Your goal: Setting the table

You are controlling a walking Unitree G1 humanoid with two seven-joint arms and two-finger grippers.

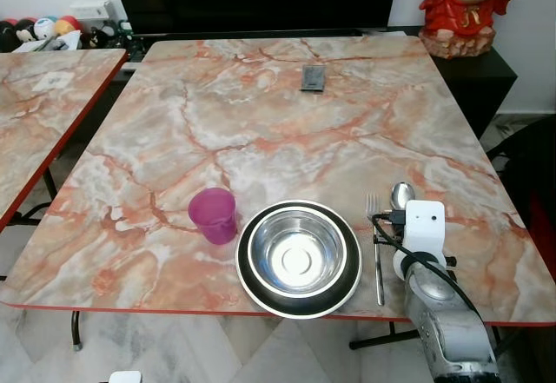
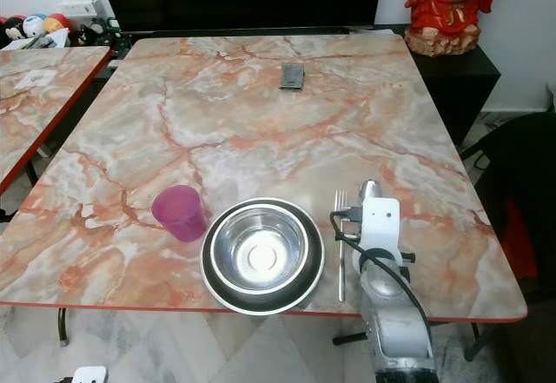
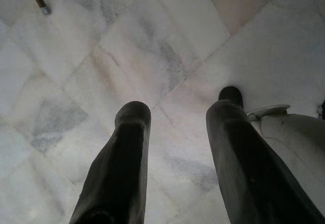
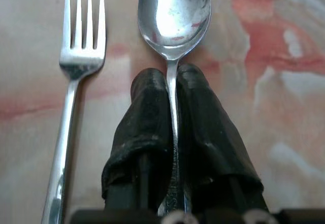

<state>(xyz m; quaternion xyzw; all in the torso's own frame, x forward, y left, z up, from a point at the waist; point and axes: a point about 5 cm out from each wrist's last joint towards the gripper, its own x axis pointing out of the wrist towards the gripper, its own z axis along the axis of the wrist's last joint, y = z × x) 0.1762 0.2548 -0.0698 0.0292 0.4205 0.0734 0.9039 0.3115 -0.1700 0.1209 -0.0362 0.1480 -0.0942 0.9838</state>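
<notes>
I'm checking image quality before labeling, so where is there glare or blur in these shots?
Left eye view: sharp, with bright glare inside the steel bowl. Right wrist view: the spoon shines with reflections, and the right gripper fingers close to the lens look soft. Left wrist view: the left gripper fingers are dark and slightly blurred over the pale floor.

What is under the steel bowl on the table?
The steel bowl sits on a black plate with a pale rim, near the marble table's front edge. Only the plate's outer ring shows; its centre is covered by the bowl.
</notes>
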